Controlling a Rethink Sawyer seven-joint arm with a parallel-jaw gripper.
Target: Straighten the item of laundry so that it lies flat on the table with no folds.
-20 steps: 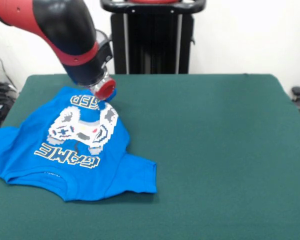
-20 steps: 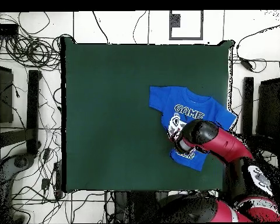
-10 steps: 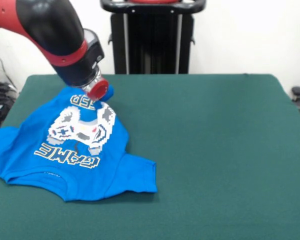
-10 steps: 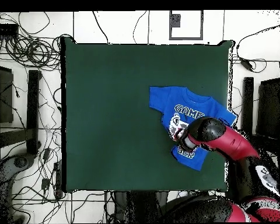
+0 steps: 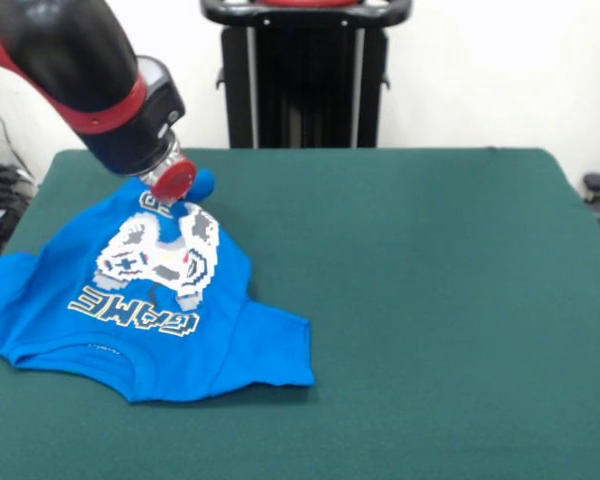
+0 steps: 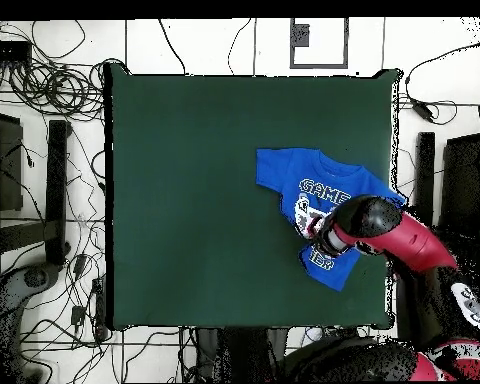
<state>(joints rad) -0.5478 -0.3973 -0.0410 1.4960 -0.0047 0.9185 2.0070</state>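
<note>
Where the front view looks across the green desk [image 5: 430, 300], a rumpled blue T-shirt [image 5: 130, 300] lies at left, its far hem bunched and lifted at the gripper [image 5: 175, 185]; the fingers are clamped on the fabric. Overhead, the shirt [image 6: 324, 190] sits near the desk's [image 6: 204, 200] right edge, partly under the arm [image 6: 394, 232].

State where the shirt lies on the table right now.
In the front view the shirt lies at the table's left side, toward the back edge, its far end bunched under the pincer.

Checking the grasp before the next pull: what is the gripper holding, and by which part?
The gripper pinches the blue T-shirt at a bunched fold near its far hem, above the controller print.
</note>
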